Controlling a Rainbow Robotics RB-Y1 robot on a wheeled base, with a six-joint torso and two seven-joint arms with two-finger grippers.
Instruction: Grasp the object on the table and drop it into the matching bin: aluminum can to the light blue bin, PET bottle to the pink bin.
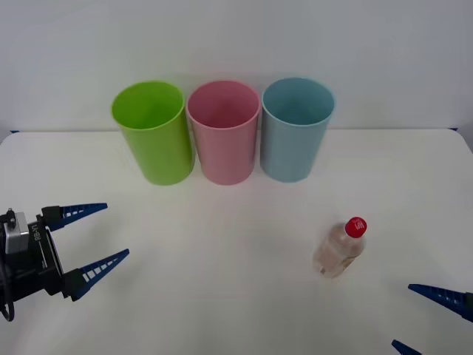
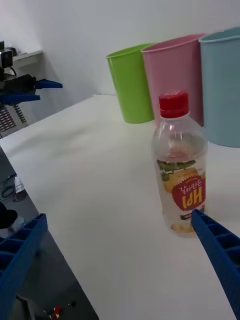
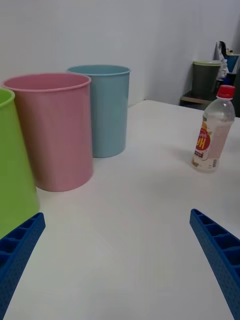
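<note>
Across the white table (image 1: pixel 222 296) stood three tall cups in a row near the far edge, each touching or just beside the next: a lime green bin (image 1: pixel 153 132) on the robot's left, the pink bin (image 1: pixel 223 131) in the middle and the light blue bin (image 1: pixel 295 128) on the right. All three stood upright with their mouths open. Well apart from them, nearer the robot and toward its right, the bottle (image 1: pixel 340 248) stood upright on the table, clear plastic with a red cap and a printed label. The left gripper (image 1: pixel 92 237) hung well above the table's left side, far from the bottle, its two blue ribbed fingers spread wide with nothing between them. The right gripper (image 2: pixel 120 250) sat at the table's near right corner, close to the bottle but not touching it, its fingers likewise spread apart and holding nothing, one fingertip (image 2: pixel 210 235) just beside the bottle's base in the right wrist view.
</note>
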